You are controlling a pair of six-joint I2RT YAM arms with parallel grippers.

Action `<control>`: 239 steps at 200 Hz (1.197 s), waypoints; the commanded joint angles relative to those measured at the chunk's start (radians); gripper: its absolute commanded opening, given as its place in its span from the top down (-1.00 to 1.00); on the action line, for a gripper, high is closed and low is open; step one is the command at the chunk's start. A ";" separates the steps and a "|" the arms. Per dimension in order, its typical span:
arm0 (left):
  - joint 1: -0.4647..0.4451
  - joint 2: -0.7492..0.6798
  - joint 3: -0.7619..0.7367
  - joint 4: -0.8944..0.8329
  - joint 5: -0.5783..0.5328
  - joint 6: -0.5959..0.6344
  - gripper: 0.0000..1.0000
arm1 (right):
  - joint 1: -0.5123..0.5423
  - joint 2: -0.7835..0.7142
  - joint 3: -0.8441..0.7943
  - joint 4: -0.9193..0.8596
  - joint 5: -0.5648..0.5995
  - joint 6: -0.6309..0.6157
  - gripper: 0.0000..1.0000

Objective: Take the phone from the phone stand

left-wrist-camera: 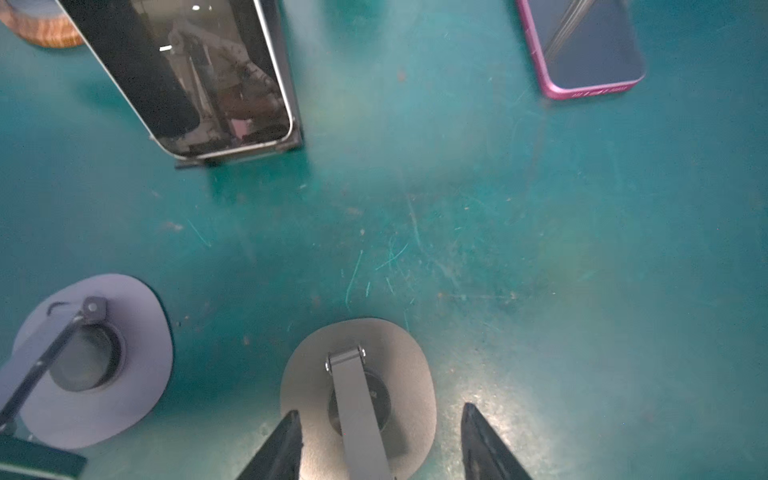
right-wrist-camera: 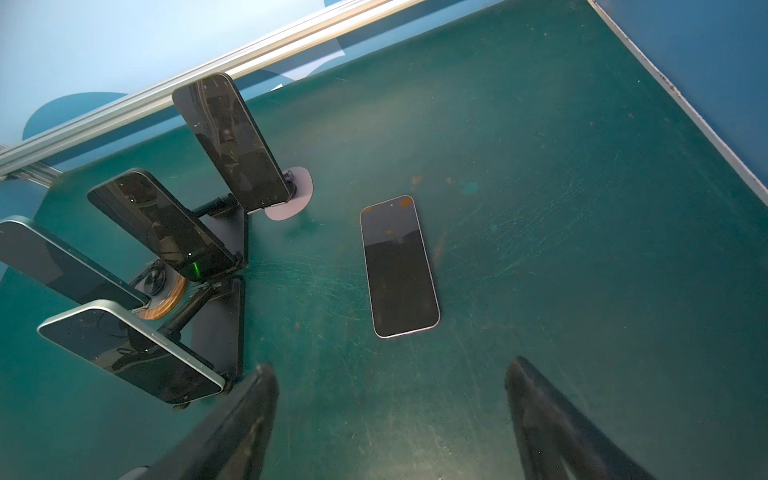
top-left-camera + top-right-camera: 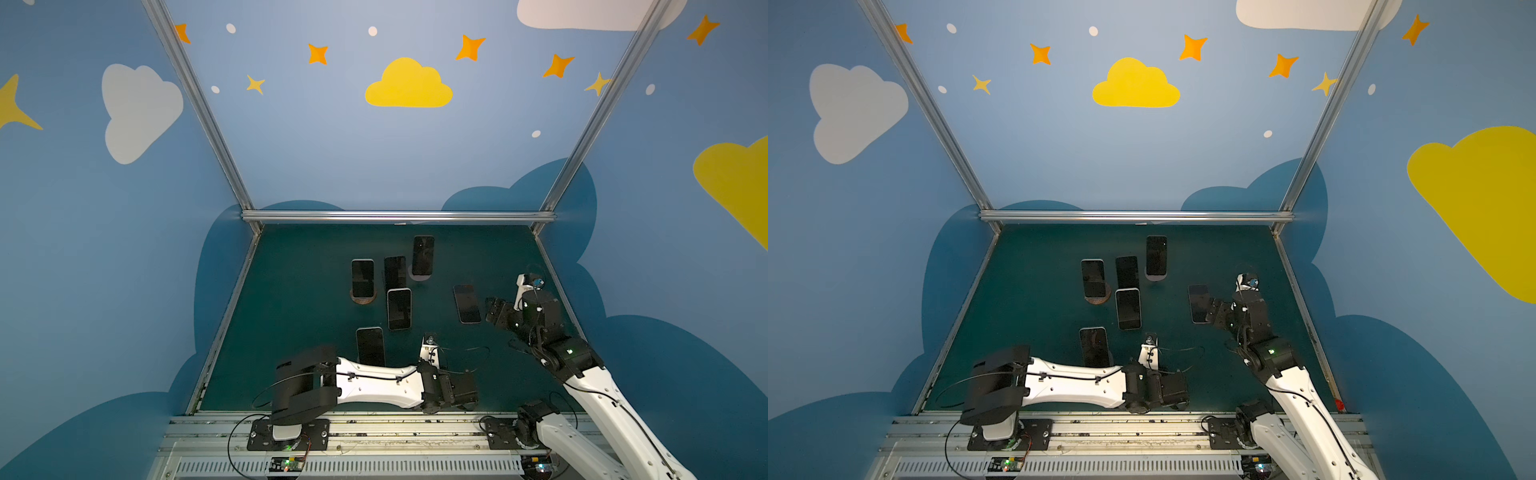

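Several dark phones lean on stands in mid-table, among them one (image 3: 423, 255) on a lilac-based stand (image 2: 291, 199), one (image 3: 362, 277) on a wooden base (image 3: 363, 298) and a pale-edged one (image 3: 399, 309). A pink-edged phone (image 3: 467, 303) (image 2: 399, 266) lies flat on the mat, off any stand. My right gripper (image 2: 390, 365) (image 3: 492, 309) hovers just right of it, open, nothing between its fingers. My left gripper (image 1: 380, 411) (image 3: 465, 390) is low near the front rail, its jaws apart on either side of a grey stand's arm (image 1: 357, 407) without touching it.
A phone (image 3: 370, 345) stands just behind the left forearm, and a lilac stand base (image 1: 95, 361) sits beside the grey one. The green mat (image 3: 299, 316) is walled by blue panels with an aluminium rail (image 3: 399, 216) at the back. The right wall edge (image 2: 685, 108) runs close to my right gripper.
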 commanded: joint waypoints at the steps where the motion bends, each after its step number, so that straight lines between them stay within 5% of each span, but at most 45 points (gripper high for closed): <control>1: 0.013 -0.083 -0.030 0.005 -0.054 0.068 -0.01 | -0.003 0.016 0.049 0.021 -0.013 -0.015 -0.70; 78: 0.013 -0.214 0.077 -0.051 -0.062 0.305 0.06 | -0.004 0.046 0.059 0.055 -0.025 -0.016 -0.70; 152: 0.019 -0.154 0.012 0.095 0.133 0.375 0.05 | -0.006 0.032 0.040 0.055 -0.022 -0.013 -0.69; 239: 0.069 -0.288 0.070 -0.026 0.071 0.503 0.06 | -0.017 0.021 0.035 0.054 -0.030 -0.009 -0.69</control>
